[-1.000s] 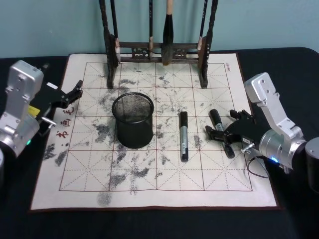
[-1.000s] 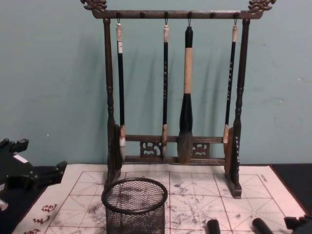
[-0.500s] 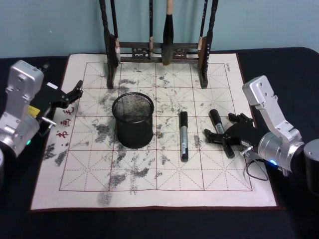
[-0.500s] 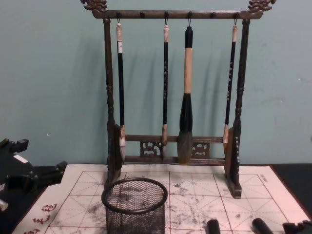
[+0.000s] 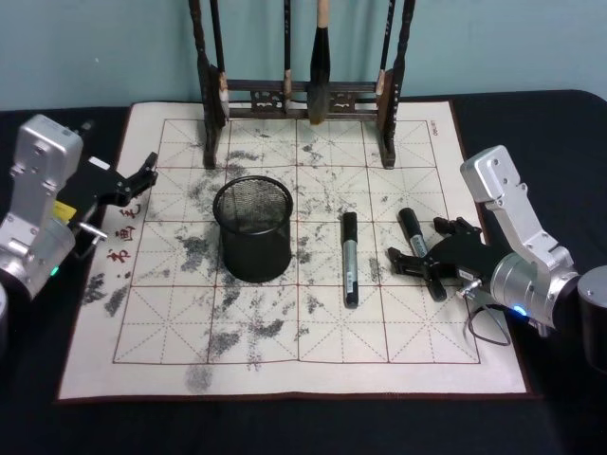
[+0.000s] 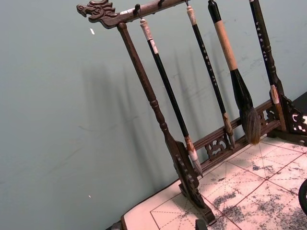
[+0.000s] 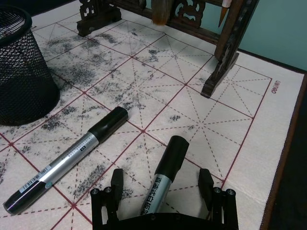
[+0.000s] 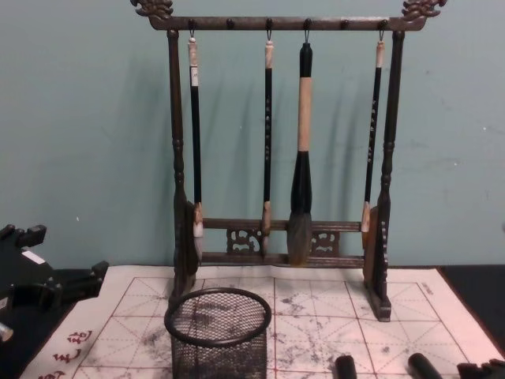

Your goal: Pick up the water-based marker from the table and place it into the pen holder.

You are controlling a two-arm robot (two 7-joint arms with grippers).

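A: So, which arm is nearer the water-based marker [image 5: 410, 223]?

B: Clearly the right. The right gripper [image 5: 417, 242] sits low over it, near the right edge of the calligraphy mat [image 5: 285, 370] that covers the table [image 5: 550, 123]. Its fingers are spread, one on each side of the barrel, and pinch nothing yet.

A: How does its long axis run?

B: From the mat's near edge toward the far edge, with the black cap pointing at the brush rack [image 5: 303, 95]. The spread fingers stand across that line, so I judge a straight close would catch the barrel.

A: And the pen holder [image 5: 254, 251]?

B: Toward the mat's left, beyond a second marker [image 5: 349, 261] that lies between them. The left gripper [image 5: 142, 175] is parked at the mat's left edge.
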